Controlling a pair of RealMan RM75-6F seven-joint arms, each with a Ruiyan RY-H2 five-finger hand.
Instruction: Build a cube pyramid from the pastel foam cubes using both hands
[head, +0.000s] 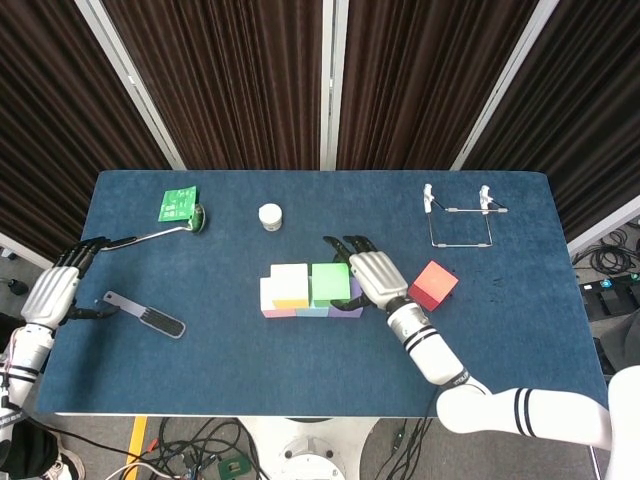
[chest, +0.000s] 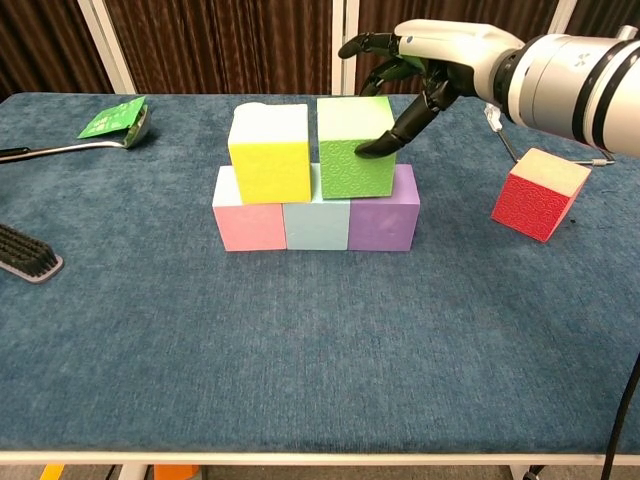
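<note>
one cube is left loose: the red cube (chest: 540, 194) sits tilted on the table (chest: 300, 350), just right of the right hand (chest: 435, 62), whose spread fingers press the green cube (chest: 353, 148) on the second row. the left hand (head: 55, 290) lies empty, far off.
</note>
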